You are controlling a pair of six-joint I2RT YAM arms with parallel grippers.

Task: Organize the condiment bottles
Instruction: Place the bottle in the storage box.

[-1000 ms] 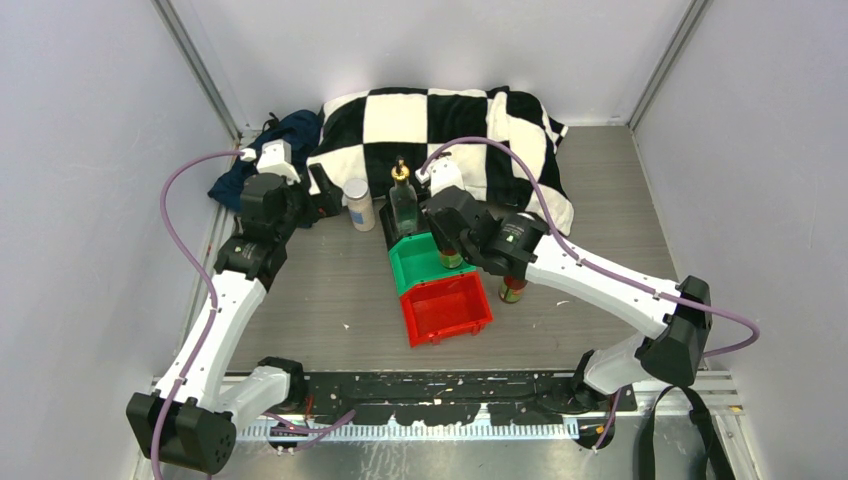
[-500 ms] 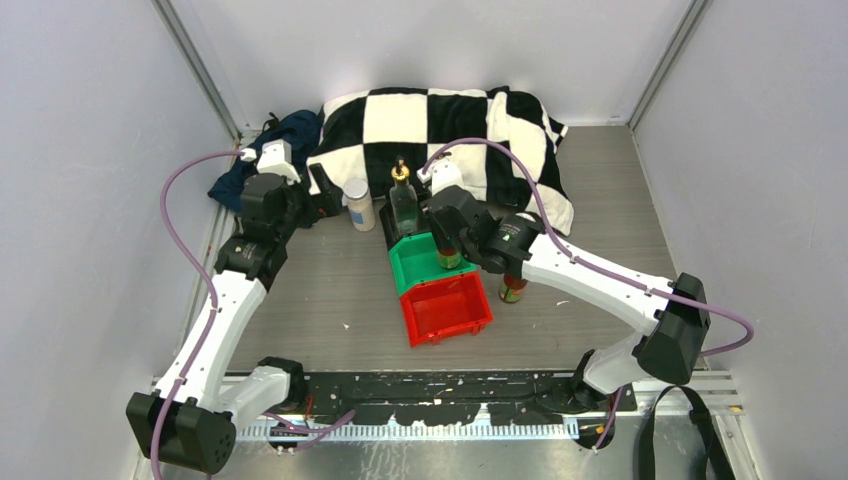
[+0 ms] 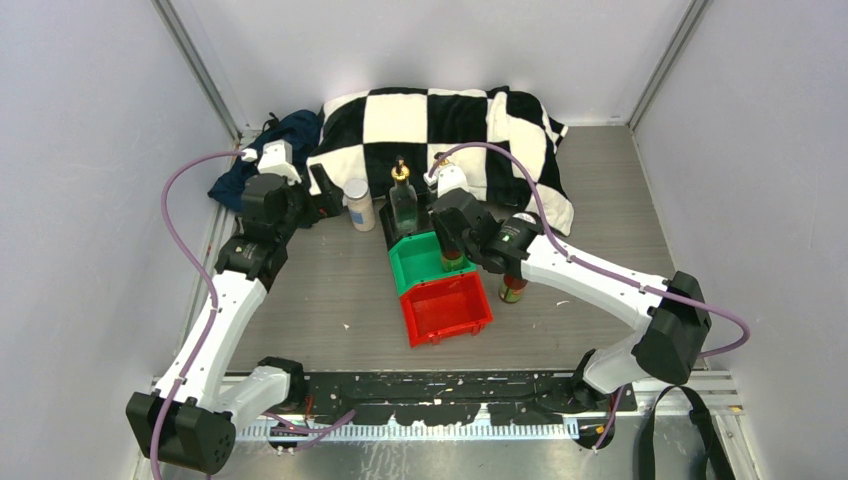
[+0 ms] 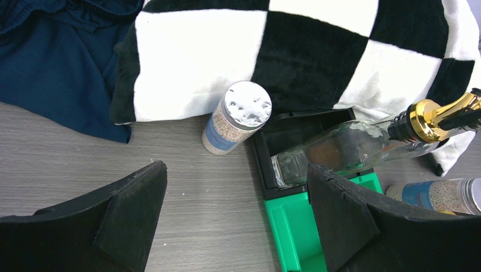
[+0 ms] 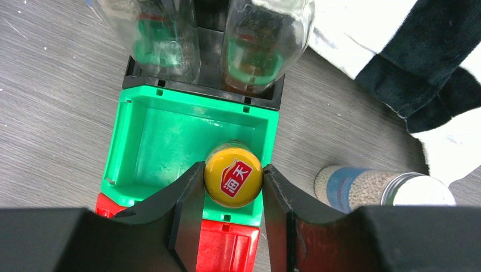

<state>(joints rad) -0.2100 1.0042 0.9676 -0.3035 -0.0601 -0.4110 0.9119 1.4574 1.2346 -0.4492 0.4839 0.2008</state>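
Yellow-capped sauce bottle (image 5: 233,176) is gripped at its cap by the closed-in fingers of the right gripper (image 5: 233,180), upright in the green bin (image 5: 164,141) | judged light, rigid, smooth, likely breakable: cap or neck is best pinched squarely | left gripper (image 4: 235,175) is held spread wide, empty, near a silver-lidded shaker jar (image 4: 238,116).

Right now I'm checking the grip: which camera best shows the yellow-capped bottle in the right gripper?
Right wrist: the yellow-capped bottle shows cap-up, clamped in the right gripper over the green bin. Top external shows only a sliver of it under the wrist; left wrist does not clearly show it.
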